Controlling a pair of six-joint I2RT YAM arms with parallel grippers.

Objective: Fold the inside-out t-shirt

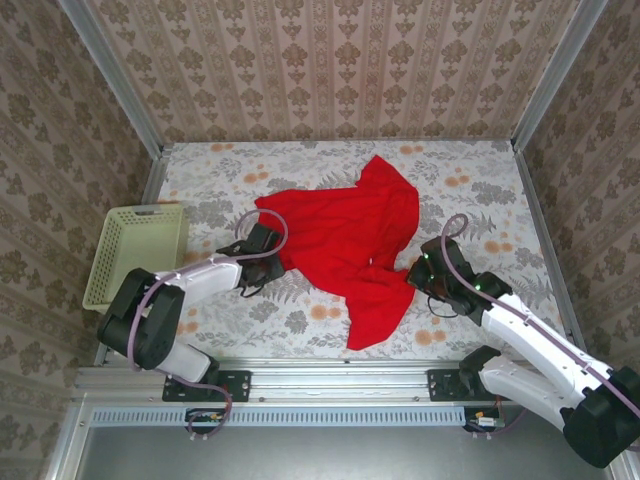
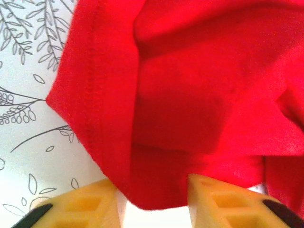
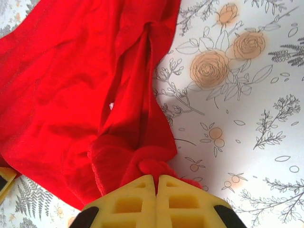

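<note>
The floral table (image 1: 470, 170) carries the inside-out t-shirt (image 1: 345, 235), spread rumpled across its middle and reaching toward the near edge. A basket (image 1: 135, 250) sits at the table's left edge. The right gripper (image 3: 156, 178) is pinched tight on a bunched fold at the shirt's right side. The left gripper (image 2: 152, 190) stands spread, its fingers (image 2: 223, 197) straddling the shirt's left hem.

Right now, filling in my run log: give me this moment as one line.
t-shirt: rumpled, unfolded on table | left hand: open, cloth between fingers | right hand: shut on t-shirt, cloth bunched
</note>
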